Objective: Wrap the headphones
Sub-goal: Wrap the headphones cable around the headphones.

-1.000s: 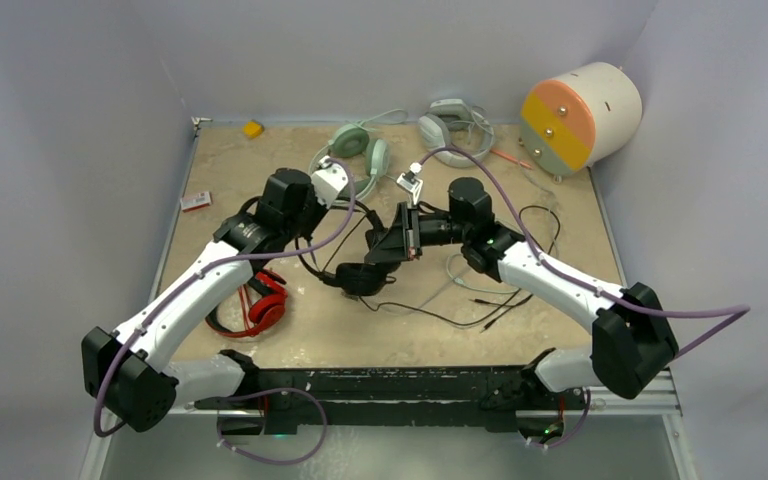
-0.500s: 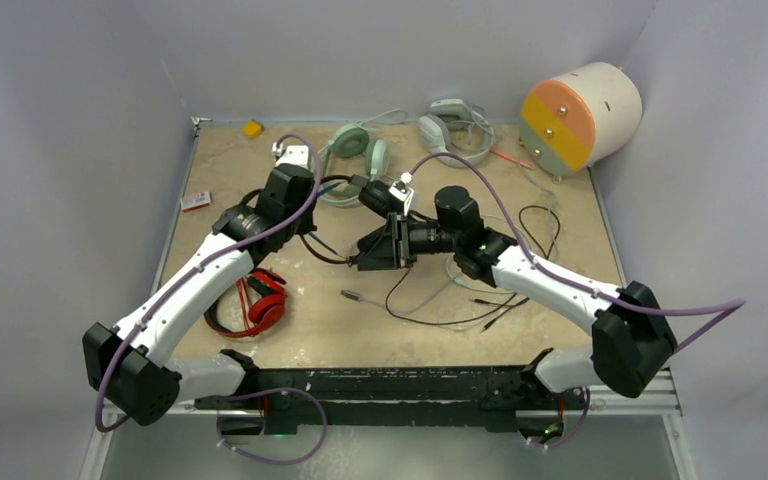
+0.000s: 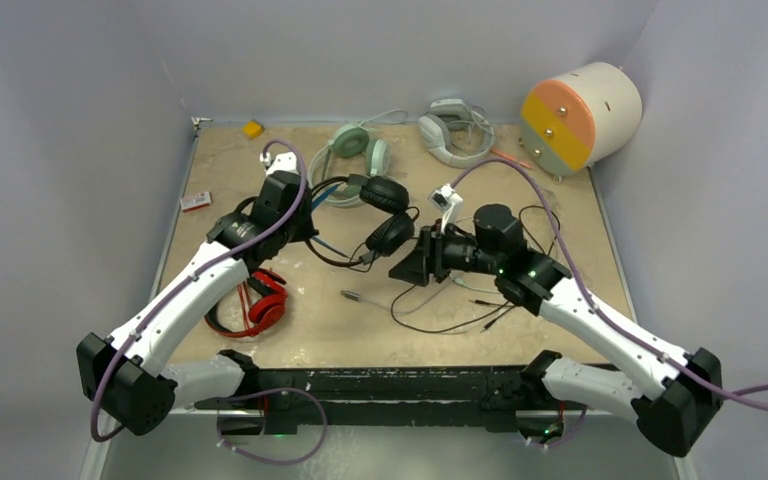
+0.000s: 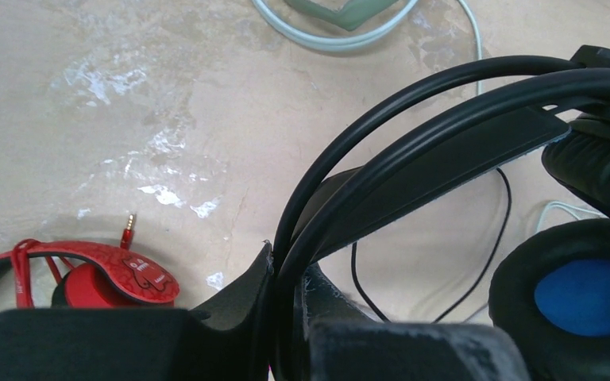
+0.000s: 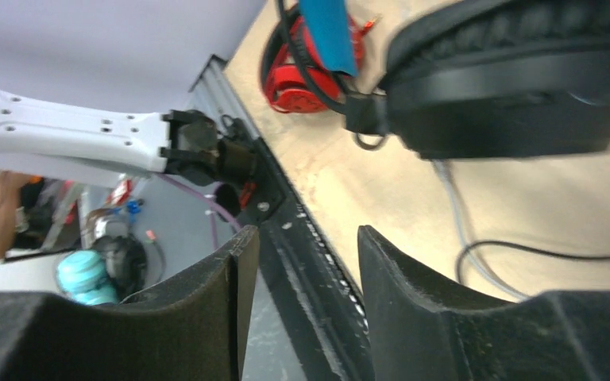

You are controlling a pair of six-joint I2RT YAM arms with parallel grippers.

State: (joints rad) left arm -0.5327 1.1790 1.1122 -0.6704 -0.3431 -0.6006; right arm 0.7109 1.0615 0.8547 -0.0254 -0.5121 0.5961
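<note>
Beige marbled surface [image 3: 230, 160] between grey walls, and the wrapping looks under way. The left claw [image 4: 286, 270] is clamped on the band of the black over-ear headset with blue ear cups [image 3: 380, 205], near the middle. The right claw [image 5: 302, 246] stands parted and empty just beside one cup. A thin black cable [image 3: 447, 328] sprawls loose. The red-and-black headset [image 3: 265, 305] by the left arm and the pale mint-green headset [image 3: 355, 150] at the far edge appear already wrapped.
</note>
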